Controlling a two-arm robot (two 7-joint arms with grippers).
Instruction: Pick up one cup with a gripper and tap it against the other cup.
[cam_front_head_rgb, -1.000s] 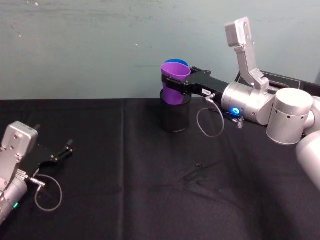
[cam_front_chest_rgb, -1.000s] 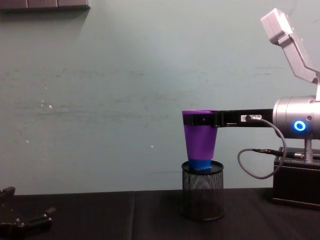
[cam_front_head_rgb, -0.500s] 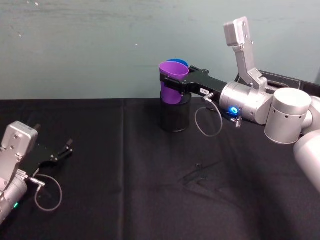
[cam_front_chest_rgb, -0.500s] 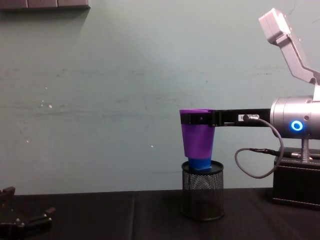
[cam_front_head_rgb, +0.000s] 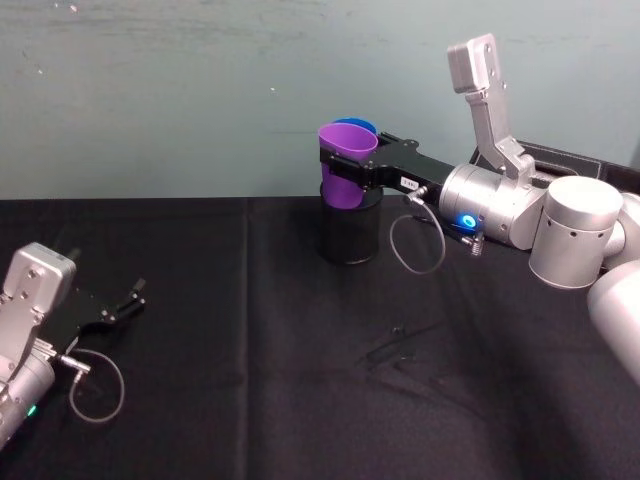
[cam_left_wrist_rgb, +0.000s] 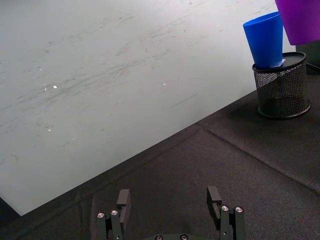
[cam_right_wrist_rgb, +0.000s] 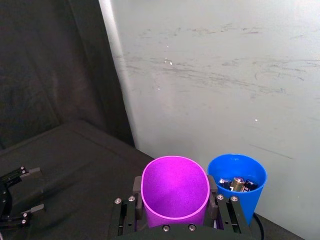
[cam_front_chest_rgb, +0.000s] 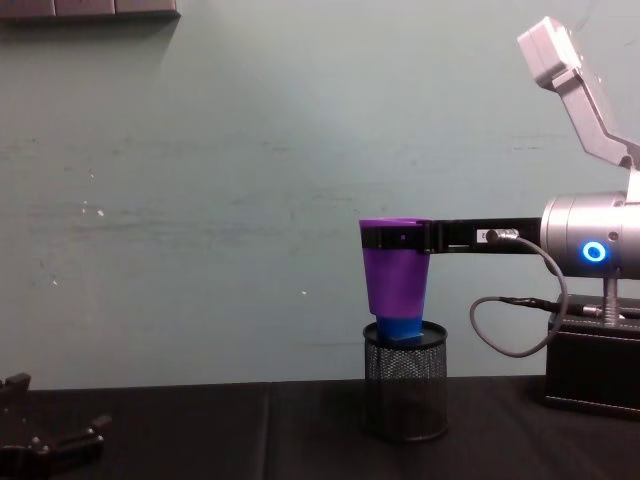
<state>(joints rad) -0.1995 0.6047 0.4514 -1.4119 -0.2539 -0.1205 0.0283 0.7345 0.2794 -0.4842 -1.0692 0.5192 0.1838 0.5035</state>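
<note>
Compared with one second ago, the purple cup (cam_front_head_rgb: 345, 172) has been carried a little toward the robot's left, and since the half second it is hardly displaced.

Nearest to the robot, the left gripper (cam_left_wrist_rgb: 170, 199) is parked low over the black table (cam_front_head_rgb: 230, 380) at the left side, with its fingers spread wide and nothing between them.

Farther forward, the right gripper (cam_front_chest_rgb: 398, 238) is stretched out level from the right. It is clamped around the purple cup just under the rim, so the cup is held upright in the air, above the black mesh pen holder (cam_front_chest_rgb: 405, 392). From the right wrist view the purple cup is seen to be empty.

Behind it, the blue cup (cam_left_wrist_rgb: 265, 39) is standing on top of the upturned pen holder and is leaning somewhat. At its bottom some small dark objects with a metallic glint are lying; what they are cannot be told. The two rims are just beside each other, but whether they are touching cannot be decided.

The tap itself is judged to be the step in hand. It should be made with a short, gentle push toward the blue cup, wall against wall near the rims, with the purple cup kept upright and the grip not loosened. As the blue cup is only resting loosely on the holder, a hard knock could tip it over.
</note>
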